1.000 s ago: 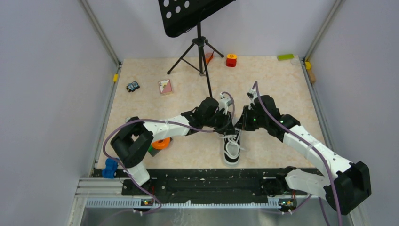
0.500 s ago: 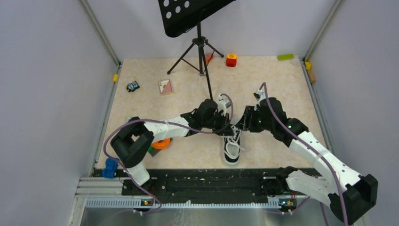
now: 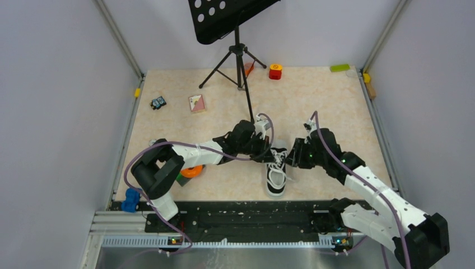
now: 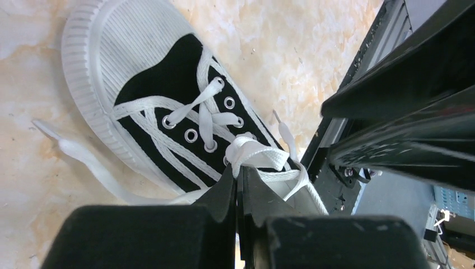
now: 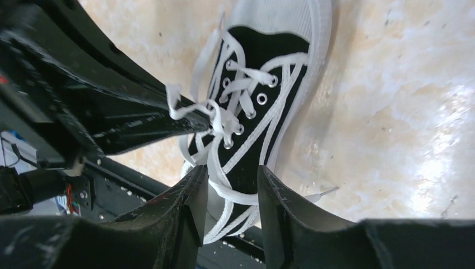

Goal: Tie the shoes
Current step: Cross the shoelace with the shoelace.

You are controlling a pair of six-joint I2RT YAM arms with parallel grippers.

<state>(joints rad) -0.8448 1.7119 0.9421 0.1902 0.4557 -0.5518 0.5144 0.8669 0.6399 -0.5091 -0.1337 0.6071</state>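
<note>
Top external: sneaker (image 3: 275, 178) on table (image 3: 330, 106) near front edge, toe away from arm bases; left gripper (image 4: 238, 175) clenched on white lace (image 4: 259, 154) above tongue; right gripper (image 5: 232, 175) released, empty, just beside sneaker; music stand (image 3: 238, 50) far back.

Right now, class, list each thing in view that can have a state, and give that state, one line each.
sneaker: upright on its sole
laces: threaded through the eyelets, no bow yet, ends trailing loose
left gripper: shut, pinching a fold of the laces
right gripper: open, gripping nothing
music stand: standing on its tripod
</note>
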